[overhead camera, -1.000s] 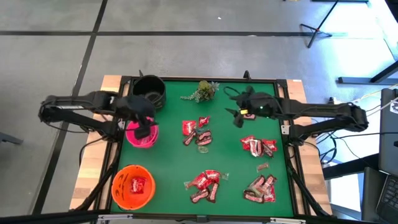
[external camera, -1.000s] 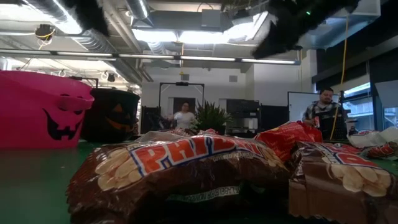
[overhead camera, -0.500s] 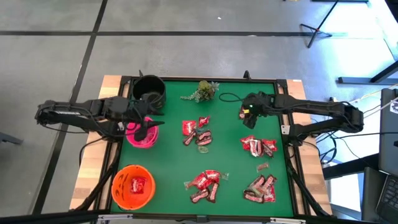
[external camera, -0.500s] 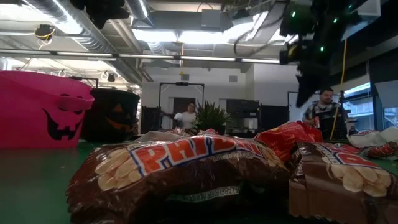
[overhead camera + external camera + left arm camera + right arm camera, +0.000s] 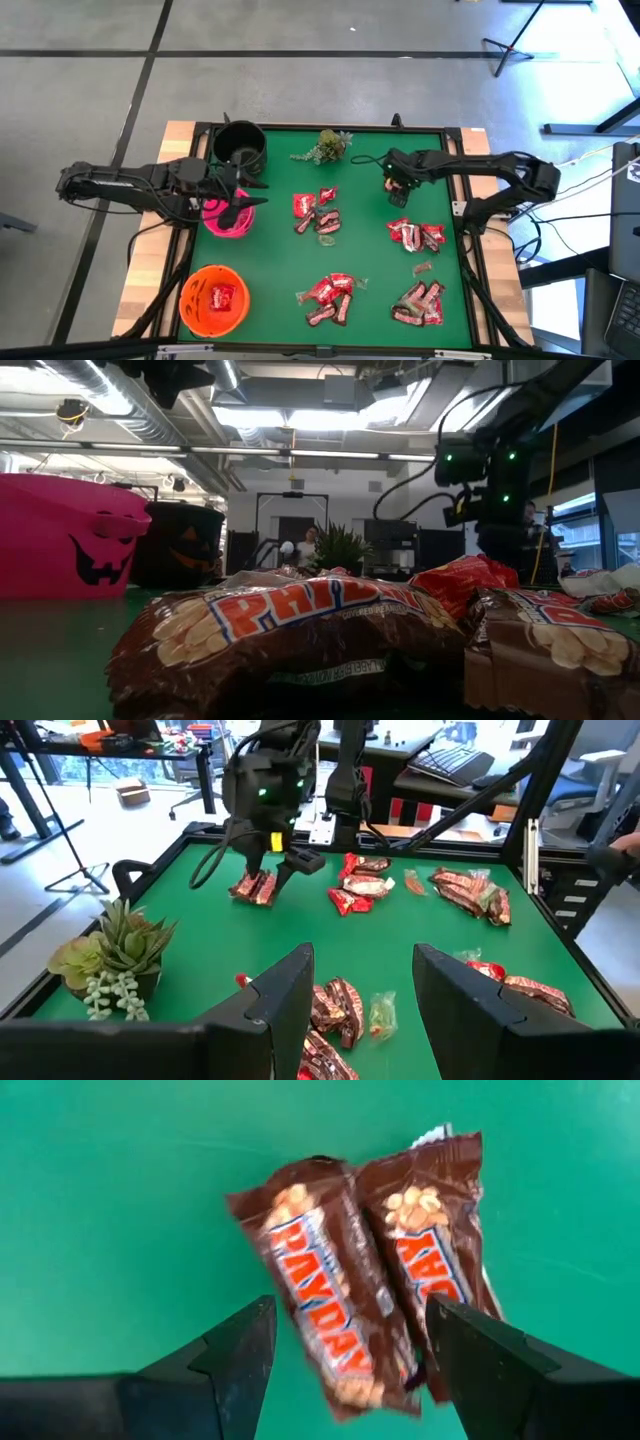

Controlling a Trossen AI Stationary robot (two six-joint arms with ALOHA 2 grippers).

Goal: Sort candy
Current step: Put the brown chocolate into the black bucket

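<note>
Dark jointed arms (image 5: 130,183), black cables, green lights.

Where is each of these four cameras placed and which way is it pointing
High view: overhead, straight down on the green table; both arms, left gripper over the pink bowl.
Low view: table height, level past brown Payday bars; right arm's wrist.
Left wrist view: across the table; its own open fingers.
Right wrist view: straight down; open right gripper above two brown Payday bars.
Shared: left wrist and high views both show the right gripper.
</note>
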